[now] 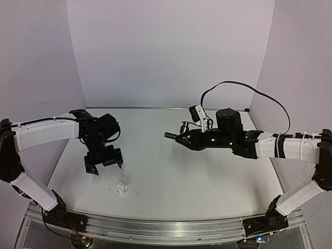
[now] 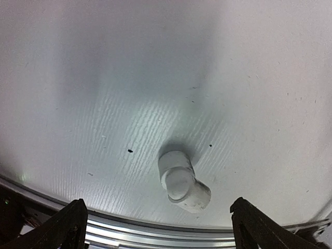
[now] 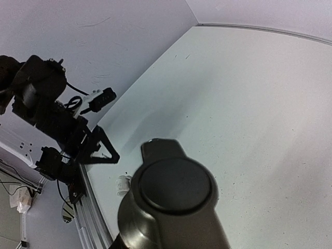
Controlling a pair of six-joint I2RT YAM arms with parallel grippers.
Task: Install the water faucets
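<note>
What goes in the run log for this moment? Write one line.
left end effector: open, above white fitting | right end effector: shut on faucet, aloft | parts: not joined

One tap (image 3: 171,194), one white fitting (image 2: 182,180)

We log the tap (image 3: 174,199) as dark grey metal, smooth with a satin sheen. White fitting (image 2: 182,181): smooth matt plastic. Table (image 2: 155,78): white, faintly streaked grain, soft gloss. Front rail (image 1: 155,229): brushed bare metal.

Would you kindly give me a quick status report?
Left gripper open, aimed at white fitting. Right gripper shut on tap, raised. No obstruction seen.
</note>
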